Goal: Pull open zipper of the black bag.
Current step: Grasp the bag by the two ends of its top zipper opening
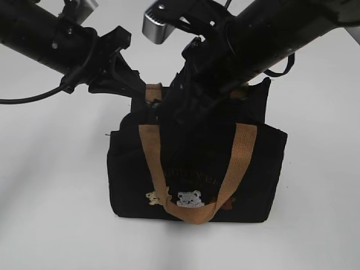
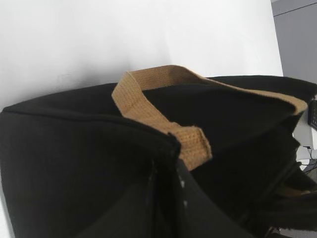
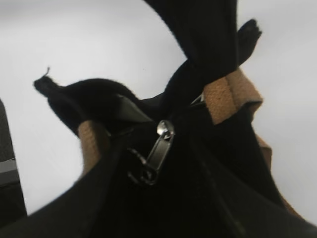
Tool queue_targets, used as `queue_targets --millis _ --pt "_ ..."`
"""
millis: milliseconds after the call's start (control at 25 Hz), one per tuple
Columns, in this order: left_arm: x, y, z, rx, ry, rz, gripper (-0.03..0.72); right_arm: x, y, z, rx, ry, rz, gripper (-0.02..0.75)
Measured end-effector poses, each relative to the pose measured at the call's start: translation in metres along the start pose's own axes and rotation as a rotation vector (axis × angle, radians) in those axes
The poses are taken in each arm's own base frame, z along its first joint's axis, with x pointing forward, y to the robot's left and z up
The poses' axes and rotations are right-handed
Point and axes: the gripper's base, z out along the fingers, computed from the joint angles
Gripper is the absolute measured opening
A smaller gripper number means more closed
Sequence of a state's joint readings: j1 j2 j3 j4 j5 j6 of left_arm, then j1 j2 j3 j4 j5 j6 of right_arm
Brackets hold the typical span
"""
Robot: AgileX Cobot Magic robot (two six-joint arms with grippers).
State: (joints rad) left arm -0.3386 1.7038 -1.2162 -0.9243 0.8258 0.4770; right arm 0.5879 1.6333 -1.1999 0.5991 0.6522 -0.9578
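White tabletop (image 1: 50, 197) lies all around, and on it stands one black bag (image 1: 256, 169), upright. I count two tan webbing handles: one (image 1: 151, 152) looped down the front, the other (image 1: 153, 91) at the back by my left gripper (image 1: 132, 79). Two pale bear patches (image 1: 191, 198) sit low on the front. My left fingers are pressed together on the bag's upper back corner. My right gripper (image 1: 185, 109) is down at the top edge; I cannot tell whether its fingers pinch anything. One zipper (image 3: 161, 146) shows there, its silver pull hanging.
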Motion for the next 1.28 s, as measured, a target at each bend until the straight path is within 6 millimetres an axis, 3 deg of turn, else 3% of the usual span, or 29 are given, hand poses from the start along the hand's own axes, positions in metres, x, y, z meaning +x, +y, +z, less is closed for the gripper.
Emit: queue_targets --millis 200,560,1040,1280 --pt "-0.0001 0.0000 0.0000 0.000 -0.001 0.000 0.023 -0.0021 -0.0056 -0.0001 0.062 -0.023 -0.023 0.307" --pt "-0.0001 0.0000 0.0000 0.000 -0.001 -0.001 0.022 0.0030 -0.0023 0.0000 0.024 0.033 -0.056 0.303" --pt "-0.0005 -0.0009 0.0000 0.010 -0.005 -0.010 0.022 0.0051 -0.0040 -0.0001 0.040 0.058 -0.096 0.015" --pt "-0.0004 -0.0012 0.0000 0.013 -0.005 -0.013 0.022 0.0048 -0.0039 -0.0041 0.053 0.064 -0.104 -0.001"
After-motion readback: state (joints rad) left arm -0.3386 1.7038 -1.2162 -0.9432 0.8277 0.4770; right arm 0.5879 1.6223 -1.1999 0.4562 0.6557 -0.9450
